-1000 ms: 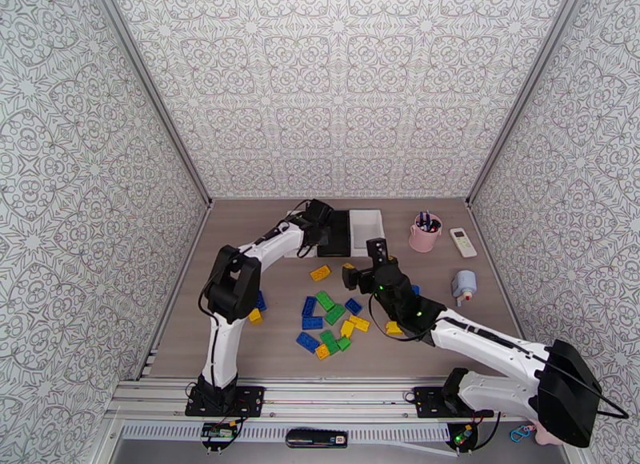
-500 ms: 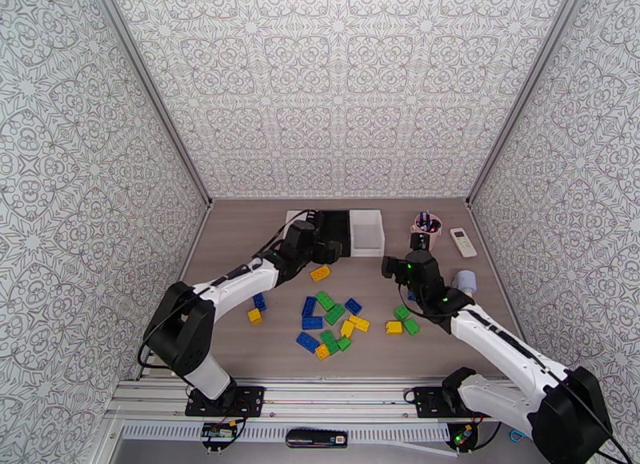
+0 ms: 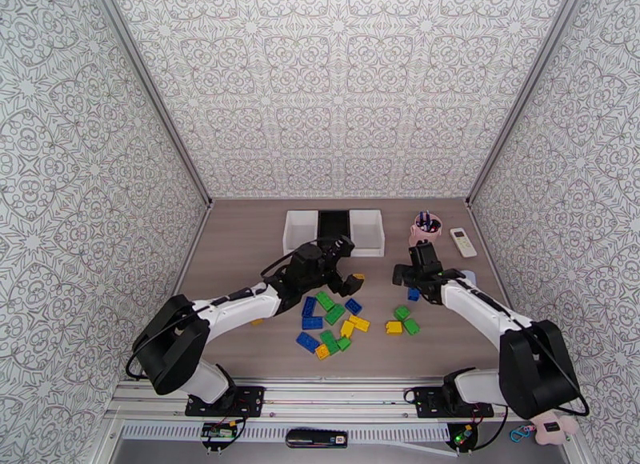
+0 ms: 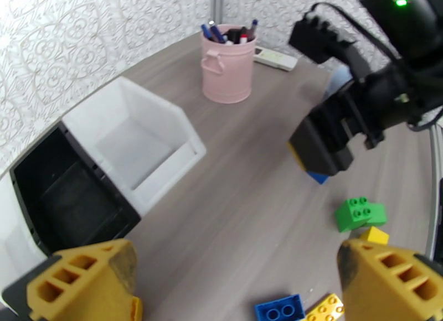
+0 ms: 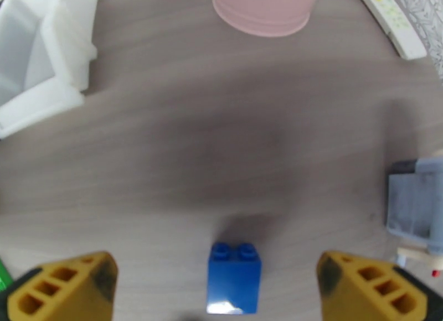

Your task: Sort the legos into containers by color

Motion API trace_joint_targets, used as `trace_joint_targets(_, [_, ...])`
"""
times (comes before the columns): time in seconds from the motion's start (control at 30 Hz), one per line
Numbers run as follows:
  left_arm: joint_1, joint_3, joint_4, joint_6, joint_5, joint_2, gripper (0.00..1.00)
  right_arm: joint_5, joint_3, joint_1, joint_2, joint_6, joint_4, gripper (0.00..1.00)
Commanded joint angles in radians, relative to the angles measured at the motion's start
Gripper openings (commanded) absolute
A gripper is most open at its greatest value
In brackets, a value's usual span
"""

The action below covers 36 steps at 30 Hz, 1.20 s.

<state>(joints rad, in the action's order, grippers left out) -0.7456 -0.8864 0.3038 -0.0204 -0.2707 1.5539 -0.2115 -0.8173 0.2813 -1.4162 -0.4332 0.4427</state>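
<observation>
Containers (image 3: 334, 226) are the biggest things on the counter (image 3: 240, 250): white, black, white in a row, just beyond the left claw (image 3: 349, 263) and off to the far left of the right claw (image 3: 416, 278). Both claws are spread wide apart with nothing pinched in either.

The pink cup (image 3: 424, 234) with pens sits just past the right claw. The white remote (image 3: 462, 242) is beside the cup, on the side away from the bins.

Now the legos. The main pile (image 3: 332, 322) of blue, green and yellow ones lies on the near side of the left claw, toward the arm bases. Two green ones and a yellow one (image 3: 394, 327) sit just on the near side of the right claw. One blue brick (image 5: 234, 283) stands on the counter right between the right claw's fingers (image 5: 66, 286), touching neither.
</observation>
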Motion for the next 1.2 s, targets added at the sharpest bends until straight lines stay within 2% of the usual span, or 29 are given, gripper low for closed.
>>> trace_joint_targets(0.0, [-0.002, -0.011, 0.049, -0.016, -0.097, 0.011, 1.0, 0.035, -0.058, -0.007, -0.06, 0.003, 0.08, 0.96])
trace_joint_targets(0.37, [-0.005, 0.009, 0.081, -0.033, -0.125, -0.008, 1.0, 0.063, -0.058, -0.012, -0.155, -0.035, 0.073, 0.68])
trace_joint_targets(0.77, [-0.005, 0.016, 0.083, -0.039, -0.133, -0.017, 1.0, 0.049, -0.03, -0.013, -0.147, -0.062, 0.065, 0.3])
trace_joint_targets(0.93, [0.007, 0.031, 0.076, -0.045, -0.114, -0.034, 1.0, 0.051, -0.034, -0.011, -0.111, -0.062, 0.073, 0.21])
trace_joint_targets(1.17, [0.032, 0.072, 0.062, -0.04, -0.105, -0.084, 1.0, 0.024, -0.104, 0.09, -0.098, -0.052, 0.043, 0.21])
